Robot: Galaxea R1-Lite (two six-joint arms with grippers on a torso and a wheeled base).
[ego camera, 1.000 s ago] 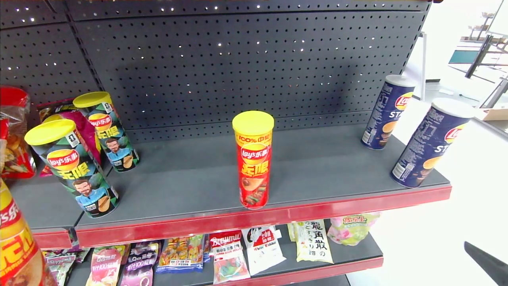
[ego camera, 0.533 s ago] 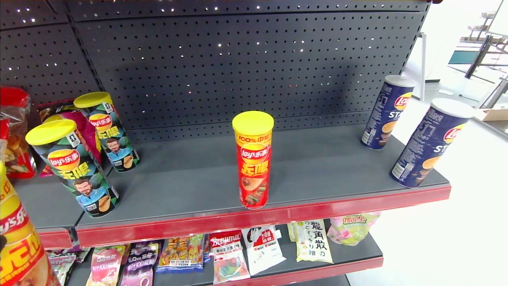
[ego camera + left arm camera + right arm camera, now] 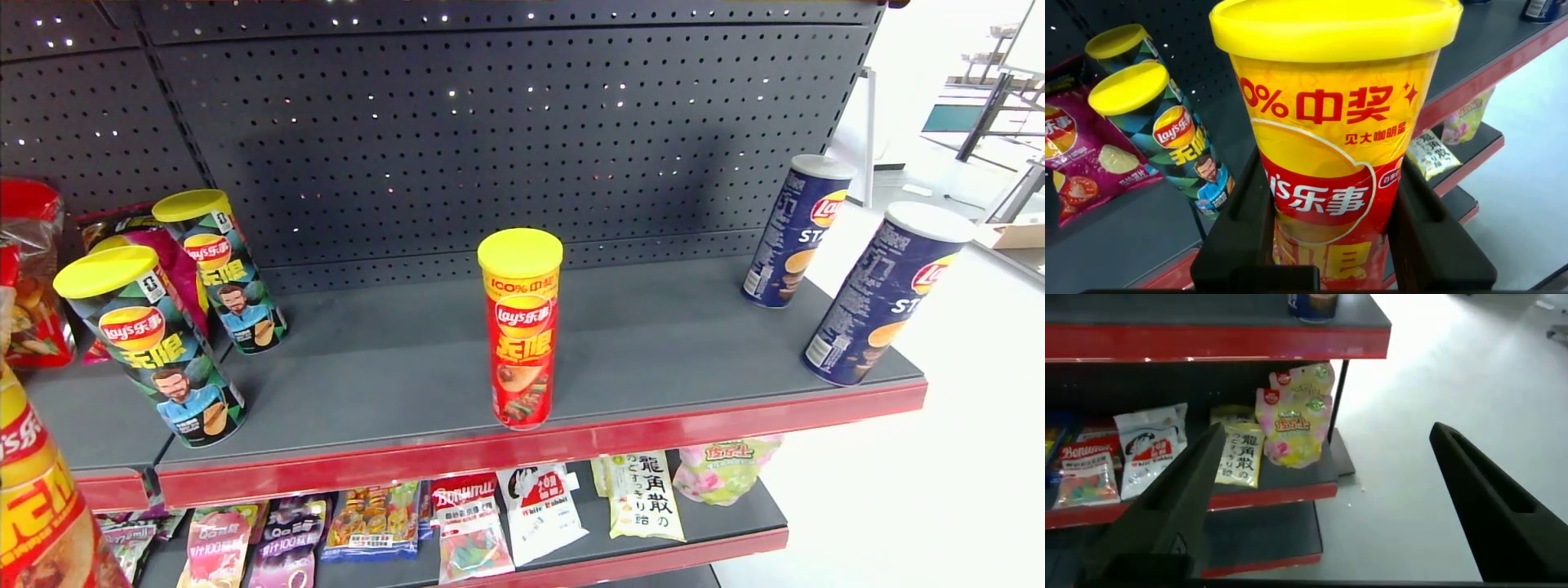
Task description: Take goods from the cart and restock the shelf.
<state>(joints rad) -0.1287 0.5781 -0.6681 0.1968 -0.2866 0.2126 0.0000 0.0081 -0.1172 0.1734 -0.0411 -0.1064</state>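
Observation:
My left gripper (image 3: 1331, 245) is shut on a red chip can with a yellow lid (image 3: 1331, 139); its black fingers (image 3: 1249, 212) clamp both sides of the can. This held can (image 3: 37, 506) stands upright at the lower left of the head view, in front of the grey shelf (image 3: 392, 367) and overlapping its red front edge. A matching red can (image 3: 520, 327) stands at the shelf's front middle. My right gripper (image 3: 1331, 498) is open with nothing between its fingers, low beside the lower shelf.
Two green-patterned cans (image 3: 151, 343) (image 3: 220, 269) and chip bags (image 3: 28, 278) stand at the shelf's left. Two dark blue cans (image 3: 796, 229) (image 3: 886, 294) stand at its right end. Snack bags (image 3: 490, 523) line the lower shelf. Bare shelf lies on either side of the middle can.
The held can bobbed up slightly, then back down. The right gripper's tip, at the head view's lower right a second ago, has left that view.

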